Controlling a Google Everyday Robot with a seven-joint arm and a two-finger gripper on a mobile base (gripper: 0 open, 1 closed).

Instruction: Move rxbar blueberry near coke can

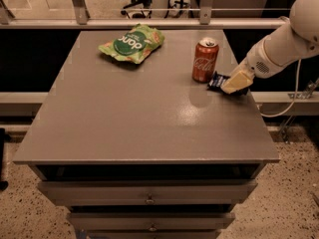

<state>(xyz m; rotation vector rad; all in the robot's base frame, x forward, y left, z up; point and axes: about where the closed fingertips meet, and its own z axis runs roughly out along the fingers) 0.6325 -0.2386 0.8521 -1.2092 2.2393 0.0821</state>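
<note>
The coke can stands upright on the grey table, right of centre toward the back. The rxbar blueberry, in a dark navy wrapper, lies flat on the table just right of the can, partly hidden under the gripper. My gripper comes in from the right on a white arm and sits low over the bar's right end, at the table's right edge.
A green crinkly snack bag lies at the back, left of the can. The table is a cabinet with drawers below its front edge. A railing runs behind the table.
</note>
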